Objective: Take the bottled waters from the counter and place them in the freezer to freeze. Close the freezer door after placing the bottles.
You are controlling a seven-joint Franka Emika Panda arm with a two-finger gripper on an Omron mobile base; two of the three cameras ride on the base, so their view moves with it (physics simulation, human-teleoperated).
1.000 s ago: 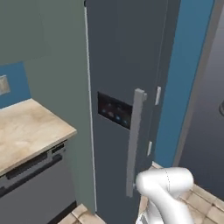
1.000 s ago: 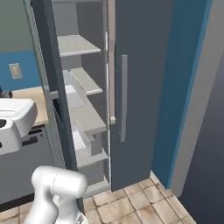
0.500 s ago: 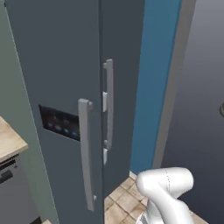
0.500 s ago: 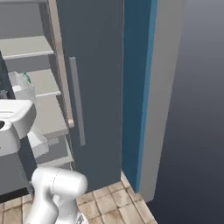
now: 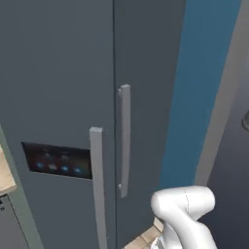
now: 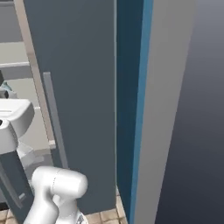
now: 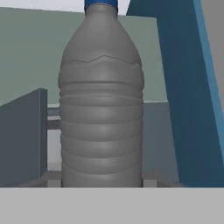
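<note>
Jaws clenched on the grey bottle [image 7: 101, 105], which stands upright right in front of the hand camera; cap at the top looks blue here, tips themselves hidden behind the bottle

Step in hand, as I read it: carrying this bottle to the freezer, not yet at the shelves. Left base view faces the freezer door [image 5: 53, 97] with its dispenser panel [image 5: 56, 159] and long handle [image 5: 97, 189], plain door [image 5: 146, 73] just beside it. Right base view shows pale freezer shelves [image 6: 19, 94] at far left, past the plain door's edge, so the compartment looks open

Other bottle: can't tell where it is. Sliver of counter [image 5: 4, 175] at the left edge of the left base view

Next move needs the base squared to the open compartment, then the arm reaching in over a shelf, bottle kept upright, set down before release. Risk: clipping the door edge on the way in
</note>
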